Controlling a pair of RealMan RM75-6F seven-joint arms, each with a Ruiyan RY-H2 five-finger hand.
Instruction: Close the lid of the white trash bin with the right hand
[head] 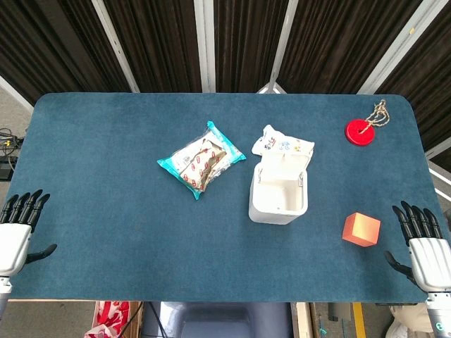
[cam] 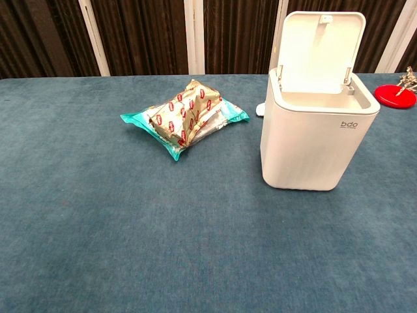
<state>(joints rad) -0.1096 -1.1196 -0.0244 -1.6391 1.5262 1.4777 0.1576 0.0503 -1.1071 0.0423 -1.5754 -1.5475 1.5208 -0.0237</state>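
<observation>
The white trash bin point(head: 277, 196) point(cam: 314, 137) stands on the blue table a little right of centre. Its lid point(cam: 321, 51) is swung up and stands upright at the back of the bin; from the head view the lid's inner face shows foreshortened. My right hand point(head: 425, 248) hovers at the table's near right corner, fingers spread, holding nothing, well to the right of the bin. At the near left edge my left hand point(head: 17, 232) is likewise open and empty. Neither hand appears in the chest view.
A teal snack packet point(head: 201, 159) point(cam: 185, 117) lies left of the bin. A white printed pouch point(head: 282, 144) lies behind the bin. An orange cube point(head: 361, 229) sits between bin and right hand. A red disc with a cord point(head: 360, 131) point(cam: 396, 96) is far right.
</observation>
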